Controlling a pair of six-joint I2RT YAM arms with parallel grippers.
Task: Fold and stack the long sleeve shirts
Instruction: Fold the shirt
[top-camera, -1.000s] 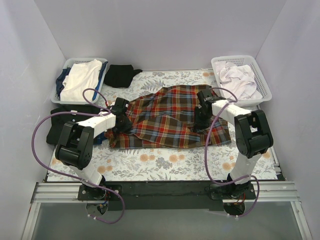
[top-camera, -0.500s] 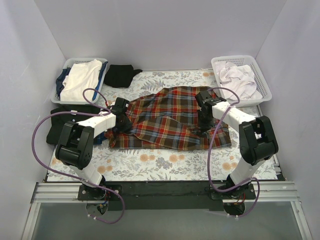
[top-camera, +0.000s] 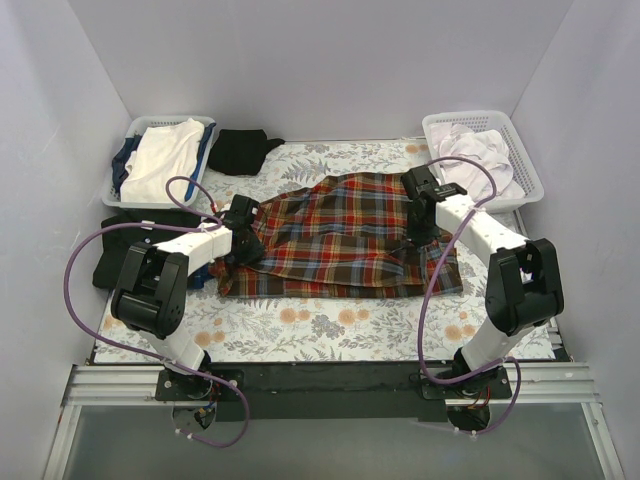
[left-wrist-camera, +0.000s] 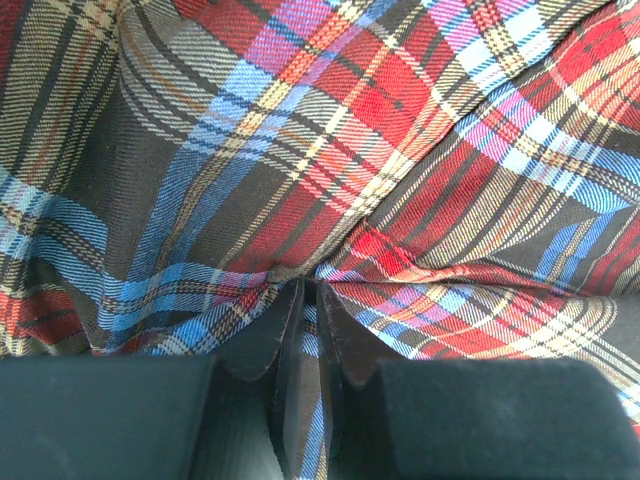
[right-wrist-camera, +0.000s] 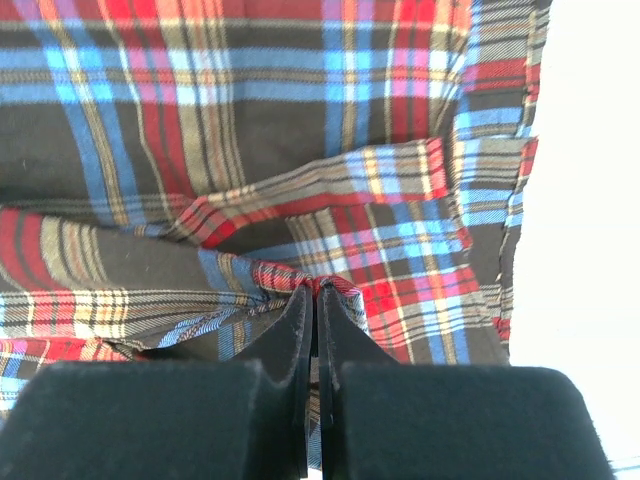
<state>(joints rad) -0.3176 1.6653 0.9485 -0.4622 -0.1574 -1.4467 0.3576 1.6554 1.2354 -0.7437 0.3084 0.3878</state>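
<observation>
**A:** Now, position of the plaid shirt (top-camera: 340, 235)?

**B:** It is spread across the middle of the floral table cover (top-camera: 330, 325), wrinkled. Its near edge lies roughly straight and its far edge is bunched toward the right.

**A:** Left gripper (left-wrist-camera: 311, 290)?

**B:** It is down on the shirt's left edge. In the wrist view the fingers (left-wrist-camera: 288, 345) are drawn nearly together with a ridge of plaid pinched between them, and creases fan out from the tips.

**A:** Right gripper (right-wrist-camera: 314, 288)?

**B:** It sits on the shirt's right part, toward the far side. The jaws are closed on a small raised fold of the plaid. The cloth's hem runs just to the right of the pinch, with pale table beyond it.

**A:** The other shirt?

**B:** The black shirt (top-camera: 104, 268) lies at the left edge of the table, partly hidden behind the left arm and apart from the plaid. I cannot tell how neatly it is folded.

**A:** Surroundings?

**B:** A black bundle (top-camera: 243, 150) lies at the far side, beside the left basket (top-camera: 135, 128). That basket holds white cloth (top-camera: 165, 155) over something dark blue. The right basket (top-camera: 530, 172) in the far right corner holds pale crumpled cloth (top-camera: 475, 155). A purple cable (top-camera: 72, 270) loops off each arm.
</observation>
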